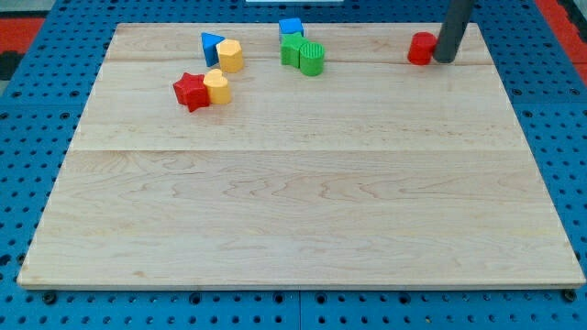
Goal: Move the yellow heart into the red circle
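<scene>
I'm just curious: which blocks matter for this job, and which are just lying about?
In the job: yellow heart (probably), red circle, my tip at its right.
Lying about: red star, other yellow block, blue triangle, blue cube, two green blocks.

Our rod (456, 27) ran off the top edge at 12 o'clock. The blue cube (292, 27) sat half hidden behind the green blocks (304, 54). We couldn't tell whether our tip (445, 60) touched the red block (421, 49).

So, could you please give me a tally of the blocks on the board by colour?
Red: 2, the red star and red circle
Yellow: 2
Blue: 2
Green: 2
Total: 8 blocks
</scene>
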